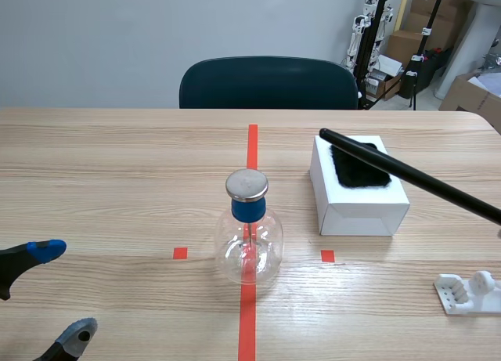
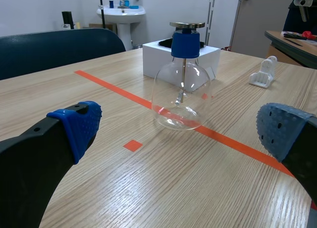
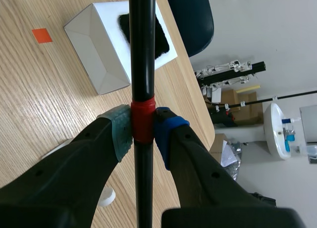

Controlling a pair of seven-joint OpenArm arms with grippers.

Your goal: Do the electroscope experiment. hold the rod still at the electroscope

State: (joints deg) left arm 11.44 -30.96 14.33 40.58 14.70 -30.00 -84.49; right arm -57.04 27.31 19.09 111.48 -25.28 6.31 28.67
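Note:
The electroscope is a clear glass flask with a blue neck and a flat metal disc on top. It stands on the red centre line. A long black rod slants in from the right. Its tip hangs over the white box, to the right of the disc and apart from it. My right gripper is shut on the rod at a red band. My left gripper stands open low at the near left. In the left wrist view the electroscope stands ahead of the left gripper.
A black fur pad lies on top of the white box. A white rod stand sits at the near right. A dark chair stands behind the table's far edge. Red tape squares mark the table on both sides of the flask.

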